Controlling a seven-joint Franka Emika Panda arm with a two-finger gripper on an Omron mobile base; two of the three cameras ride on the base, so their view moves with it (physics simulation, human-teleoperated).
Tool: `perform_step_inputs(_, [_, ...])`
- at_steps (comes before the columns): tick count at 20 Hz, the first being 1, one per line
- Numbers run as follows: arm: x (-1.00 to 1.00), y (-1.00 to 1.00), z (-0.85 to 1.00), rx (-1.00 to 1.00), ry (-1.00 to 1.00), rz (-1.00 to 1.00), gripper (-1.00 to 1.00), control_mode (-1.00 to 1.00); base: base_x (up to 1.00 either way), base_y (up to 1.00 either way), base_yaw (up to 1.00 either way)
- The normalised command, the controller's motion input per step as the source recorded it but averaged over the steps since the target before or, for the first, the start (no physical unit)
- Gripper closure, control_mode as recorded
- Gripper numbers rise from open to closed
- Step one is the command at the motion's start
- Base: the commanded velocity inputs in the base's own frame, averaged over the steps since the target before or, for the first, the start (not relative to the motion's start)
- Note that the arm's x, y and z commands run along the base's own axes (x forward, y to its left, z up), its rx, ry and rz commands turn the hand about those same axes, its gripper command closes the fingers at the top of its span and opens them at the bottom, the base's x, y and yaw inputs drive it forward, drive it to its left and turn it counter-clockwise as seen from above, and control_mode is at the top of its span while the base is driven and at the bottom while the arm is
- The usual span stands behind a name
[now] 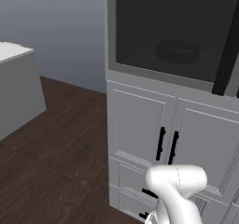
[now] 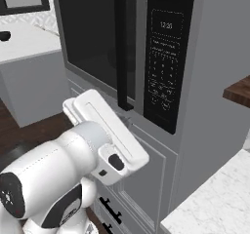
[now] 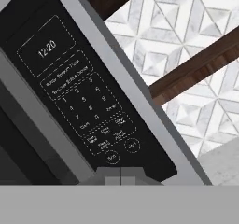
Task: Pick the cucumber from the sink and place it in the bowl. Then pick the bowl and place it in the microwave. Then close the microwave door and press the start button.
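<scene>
Final step in hand: microwave door (image 2: 97, 43) is shut, black bowl (image 1: 177, 52) shows dimly behind the glass at upper right of the left base view; cucumber not discernible. Gripper (image 3: 120, 173), fingers pressed together and empty, sits at bottom centre of the hand view, just below the round start button (image 3: 112, 157). Next move, as I judge it, calls for a short straight push onto that button; the display (image 3: 46, 48) reads "12:20", keypad digits clear enough to read.

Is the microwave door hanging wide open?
No, the microwave door sits flat against the microwave, its black handle right next to the button panel.
</scene>
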Motion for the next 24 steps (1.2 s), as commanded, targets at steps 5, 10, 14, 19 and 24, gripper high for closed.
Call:
perform_step_inputs(5, [0.01,-0.09,-0.06,0.01,0.02,0.00,1.00,-1.00,0.00,0.00,0.00])
perform_step_inputs(10, [0.05,0.00,-0.08,0.00,0.13,0.00,1.00,-1.00,0.00,0.00,0.00])
perform_step_inputs(14, [0.21,0.05,0.00,0.00,0.03,0.00,1.00,-1.00,0.00,0.00,0.00])
perform_step_inputs(19, [0.29,-0.02,0.00,0.00,0.01,0.00,1.00,-1.00,0.00,0.00,0.00])
perform_step_inputs(24, [0.17,-0.15,0.00,0.00,0.00,0.00,1.00,-1.00,0.00,0.00,0.00])
